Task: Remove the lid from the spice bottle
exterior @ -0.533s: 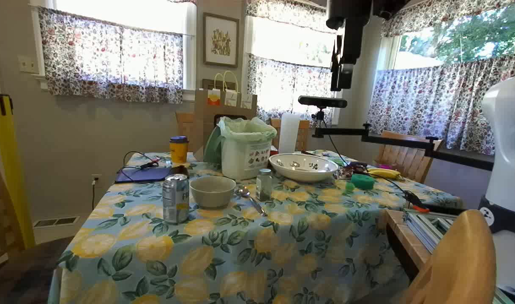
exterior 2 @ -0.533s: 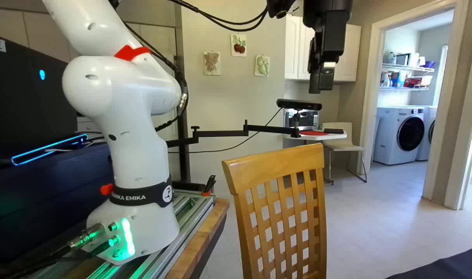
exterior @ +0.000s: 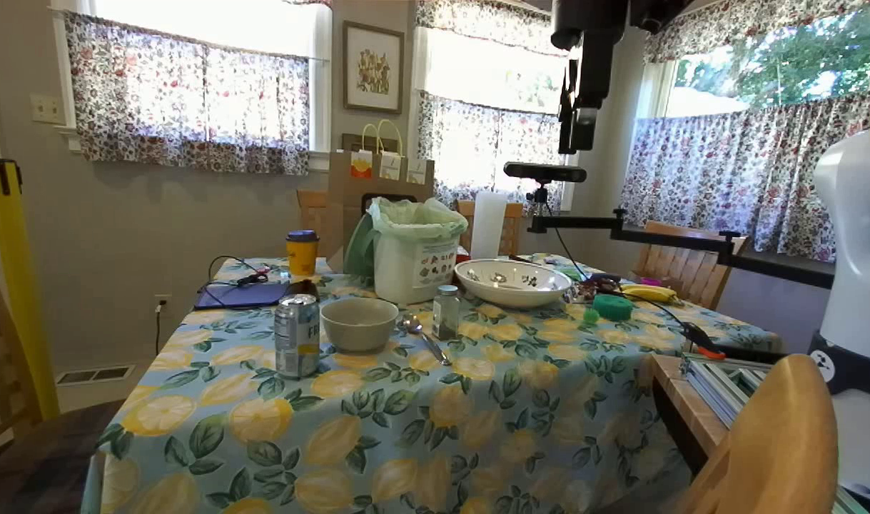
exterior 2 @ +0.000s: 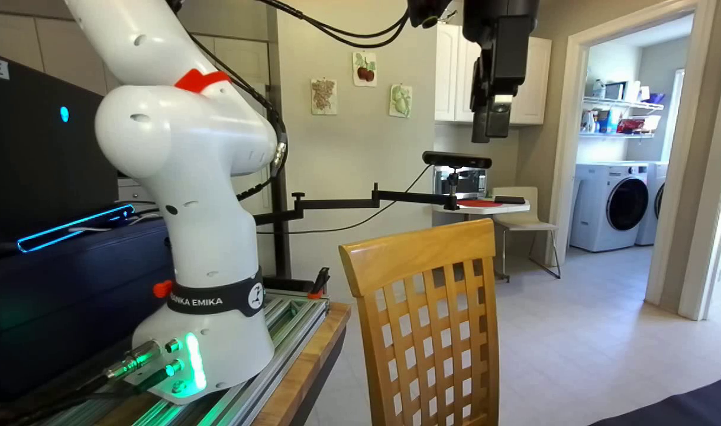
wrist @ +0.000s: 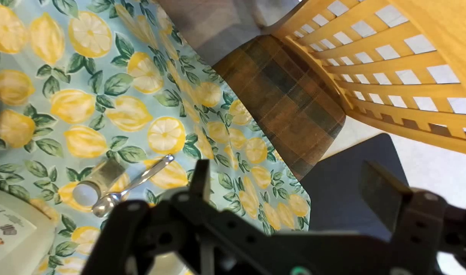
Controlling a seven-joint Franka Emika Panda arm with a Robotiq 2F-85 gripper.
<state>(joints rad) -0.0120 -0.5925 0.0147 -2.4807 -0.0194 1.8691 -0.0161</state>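
The spice bottle [exterior: 446,318] is a small slim clear bottle with dark contents low inside. It stands upright on the lemon tablecloth [exterior: 377,428]. Its greyish-white lid [exterior: 447,290] sits on top. In the wrist view the bottle [wrist: 109,173] shows at the left, with the lid [wrist: 86,193] seen from above. My gripper [wrist: 286,166] is open with nothing between its fingers. In both exterior views the gripper [exterior: 576,146] [exterior 2: 490,133] hangs high, pointing down, well above the table and apart from the bottle.
A spoon [exterior: 429,344] lies beside the bottle. A bowl [exterior: 360,327] and silver can [exterior: 297,339] stand to one side. A lined white bin [exterior: 413,268] and wide patterned bowl [exterior: 513,285] stand behind it. A camera [exterior: 545,173] on a black bracket is below the gripper. A chair [exterior 2: 419,260] stands near.
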